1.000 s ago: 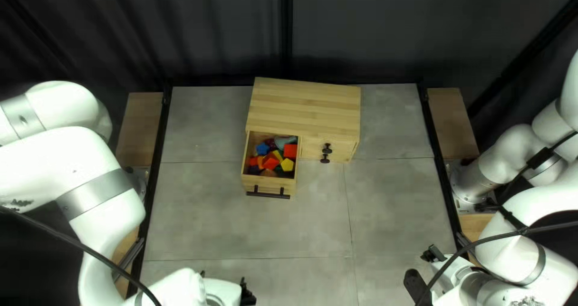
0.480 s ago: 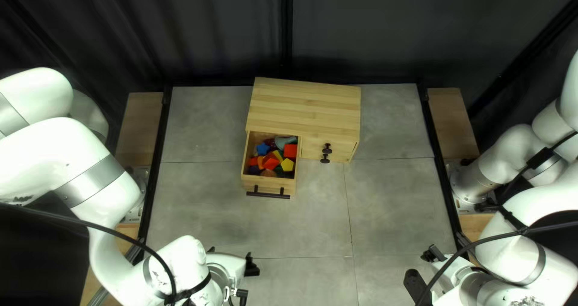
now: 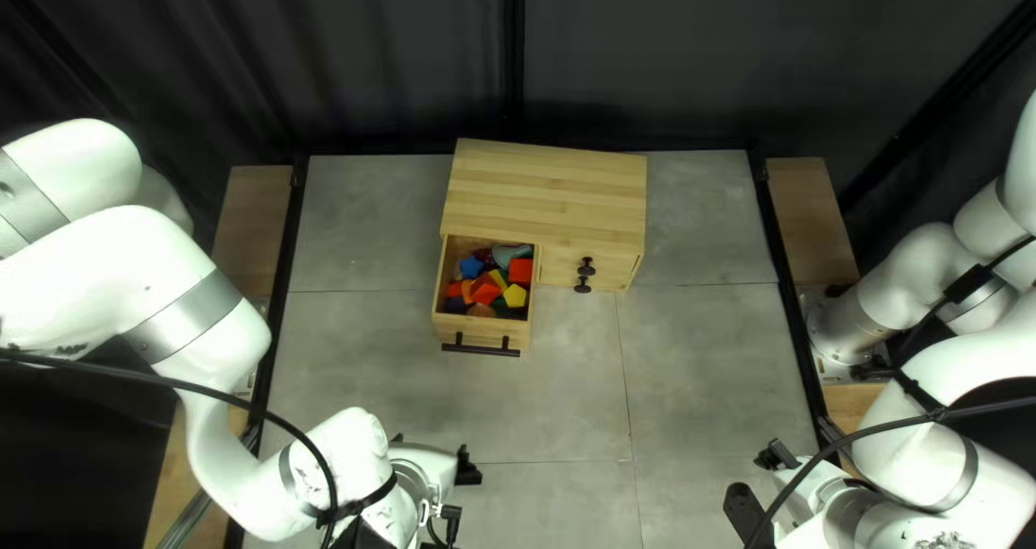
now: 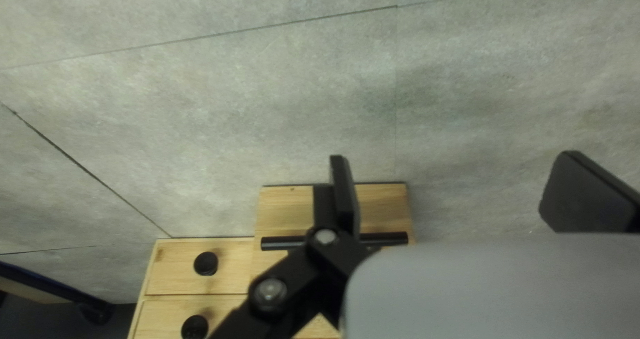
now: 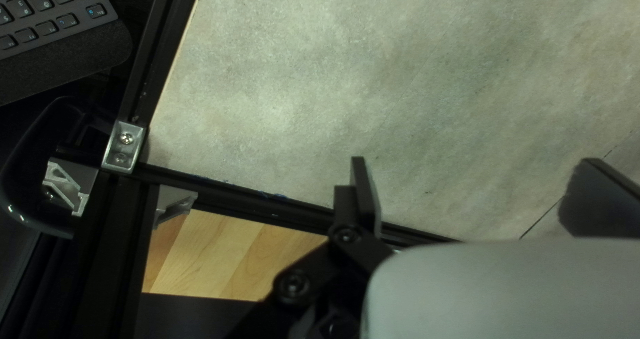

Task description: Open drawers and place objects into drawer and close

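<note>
My left gripper (image 3: pixel 462 493) is over the near part of the table, clear of the wooden cabinet (image 3: pixel 550 187). The cabinet's left drawer (image 3: pixel 486 333) is pulled out, with colored blocks (image 3: pixel 486 288) inside. Two round black knobs (image 3: pixel 584 279) mark the right side's front. In the left wrist view my left gripper (image 4: pixel 450 196) stands open and empty, its one finger across the drawer's black bar handle (image 4: pixel 393 239). My right gripper (image 3: pixel 761 479) is at the near right; in the right wrist view this gripper (image 5: pixel 470 199) is open and empty above the tabletop.
Black rails (image 3: pixel 281 322) edge the table, and a dark curtain (image 3: pixel 648 63) hangs behind it. A keyboard (image 5: pixel 47 12) lies past the table's corner in the right wrist view. Dark cables loop along both arms.
My left arm has moved its gripper up the top left view, toward the cabinet, and slightly right. The drawer, its blocks and my right arm look unchanged.
</note>
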{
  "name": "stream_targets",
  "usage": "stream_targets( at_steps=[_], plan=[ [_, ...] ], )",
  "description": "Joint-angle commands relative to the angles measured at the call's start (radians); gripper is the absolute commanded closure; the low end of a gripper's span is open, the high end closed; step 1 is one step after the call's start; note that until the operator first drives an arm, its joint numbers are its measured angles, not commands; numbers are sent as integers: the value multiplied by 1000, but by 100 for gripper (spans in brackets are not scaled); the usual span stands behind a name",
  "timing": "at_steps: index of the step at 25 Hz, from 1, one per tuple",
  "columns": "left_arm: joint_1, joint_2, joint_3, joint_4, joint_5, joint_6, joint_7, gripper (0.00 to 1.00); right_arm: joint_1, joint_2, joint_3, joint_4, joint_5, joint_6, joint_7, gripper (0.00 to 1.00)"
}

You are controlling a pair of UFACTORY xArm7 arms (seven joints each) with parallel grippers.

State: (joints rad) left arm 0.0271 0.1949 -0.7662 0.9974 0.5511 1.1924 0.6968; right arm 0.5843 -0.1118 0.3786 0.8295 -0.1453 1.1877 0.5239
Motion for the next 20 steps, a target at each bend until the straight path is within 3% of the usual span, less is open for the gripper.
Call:
stream_targets(
  at_steps=[1, 5, 20],
  plan=[
    [-16, -11, -17, -1, -30, -1, -38, 0, 0, 0, 0, 0, 0, 0, 0, 0],
    [-21, -50, -35, -18, -33, -5, -22, 0, 0, 0, 0, 0, 0, 0, 0, 0],
    [86, -116, 36, -55, 5, -61, 237, 0, 0, 0, 0, 0, 0, 0, 0, 0]
  ],
)
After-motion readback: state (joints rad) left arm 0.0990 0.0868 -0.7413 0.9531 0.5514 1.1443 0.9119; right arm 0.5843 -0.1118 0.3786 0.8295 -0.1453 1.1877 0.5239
